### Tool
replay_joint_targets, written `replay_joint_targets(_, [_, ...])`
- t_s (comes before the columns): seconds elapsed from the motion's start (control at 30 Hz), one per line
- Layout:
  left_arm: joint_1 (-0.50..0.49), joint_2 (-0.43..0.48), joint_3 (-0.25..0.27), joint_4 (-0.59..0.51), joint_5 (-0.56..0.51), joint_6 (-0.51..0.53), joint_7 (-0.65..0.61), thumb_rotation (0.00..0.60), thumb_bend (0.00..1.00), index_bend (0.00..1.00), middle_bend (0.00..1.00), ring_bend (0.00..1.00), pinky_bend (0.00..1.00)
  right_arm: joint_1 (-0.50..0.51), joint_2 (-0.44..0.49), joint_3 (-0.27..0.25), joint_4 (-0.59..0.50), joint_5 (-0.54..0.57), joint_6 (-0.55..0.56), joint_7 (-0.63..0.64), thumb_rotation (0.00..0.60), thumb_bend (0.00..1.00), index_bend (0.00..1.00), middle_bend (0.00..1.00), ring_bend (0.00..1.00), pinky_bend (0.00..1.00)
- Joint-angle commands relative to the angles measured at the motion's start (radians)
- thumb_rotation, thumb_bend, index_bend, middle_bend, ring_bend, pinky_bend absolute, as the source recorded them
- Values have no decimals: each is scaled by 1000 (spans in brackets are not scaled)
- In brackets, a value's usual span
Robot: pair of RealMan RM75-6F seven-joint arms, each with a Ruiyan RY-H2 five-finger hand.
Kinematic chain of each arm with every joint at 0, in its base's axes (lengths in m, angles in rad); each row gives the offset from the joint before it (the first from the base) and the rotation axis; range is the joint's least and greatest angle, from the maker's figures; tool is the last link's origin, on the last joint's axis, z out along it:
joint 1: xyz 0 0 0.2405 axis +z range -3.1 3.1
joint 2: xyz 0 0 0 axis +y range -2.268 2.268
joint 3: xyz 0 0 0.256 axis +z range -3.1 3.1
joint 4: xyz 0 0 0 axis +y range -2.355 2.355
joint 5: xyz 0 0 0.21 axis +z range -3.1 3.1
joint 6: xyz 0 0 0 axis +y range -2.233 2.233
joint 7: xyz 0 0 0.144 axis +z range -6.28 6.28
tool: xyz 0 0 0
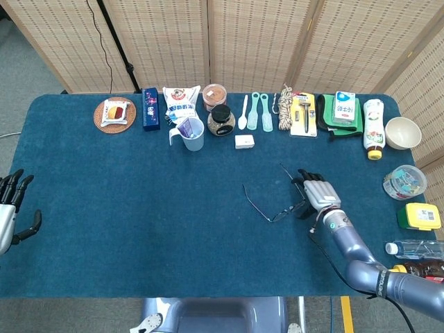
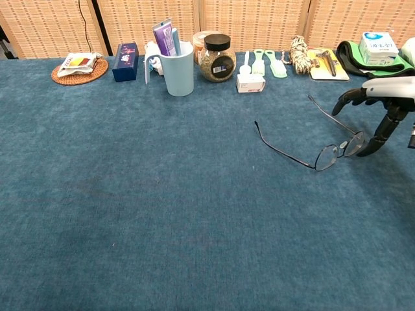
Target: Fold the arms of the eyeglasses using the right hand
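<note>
The thin wire-framed eyeglasses [image 1: 280, 214] lie on the blue table [image 1: 139, 208] right of centre, both arms unfolded and pointing away from me. In the chest view the lenses [image 2: 326, 157] face my side; one arm runs left, the other toward the back. My right hand [image 1: 318, 193] hovers at the glasses' right end. Its thumb [image 2: 376, 137] touches the frame beside the right lens, and its fingers [image 2: 347, 98] curve down over the far arm without gripping it. My left hand [image 1: 10, 211] is held open above the table's left side.
A row of items lines the back edge: coaster with snack [image 1: 114, 114], blue box [image 1: 150, 108], mug [image 1: 192, 133], jar [image 1: 221, 121], small white box [image 1: 244, 141], rope [image 1: 285, 107], green pouch [image 1: 340, 114]. Bottles, a bowl [image 1: 403, 132] and tubs crowd the right edge.
</note>
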Motion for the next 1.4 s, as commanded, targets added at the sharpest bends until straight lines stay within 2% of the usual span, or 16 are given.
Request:
replay_joint_targets(0.03, [-4, -3, 0, 2, 6, -1, -2, 376, 503, 90, 5, 53, 58, 37, -1, -9, -26, 89, 25, -57, 600, 34, 185, 0, 0, 0])
replay_joint_targets(0.4, [-7, -6, 0, 10, 7, 1, -9, 376, 503, 90, 5, 53, 57, 105, -32, -32, -40, 317, 123, -195, 600, 33, 199, 0, 0, 0])
replay_joint_targets(0.7, [-5, -7, 3, 13, 8, 4, -15, 376, 503, 90, 4, 50, 57, 155, -39, -44, -42, 458, 119, -271, 600, 33, 200, 0, 0, 0])
replay_joint_targets(1.03, [0, -5, 5, 21, 6, 10, -23, 378, 503, 90, 3, 46, 56, 185, -62, -49, -6, 530, 105, -300, 600, 34, 200, 0, 0, 0])
replay_joint_targets(1.4, [-3, -9, 4, 21, 9, 9, -22, 376, 503, 90, 3, 44, 56, 185, -54, -49, -18, 533, 116, -298, 600, 33, 199, 0, 0, 0])
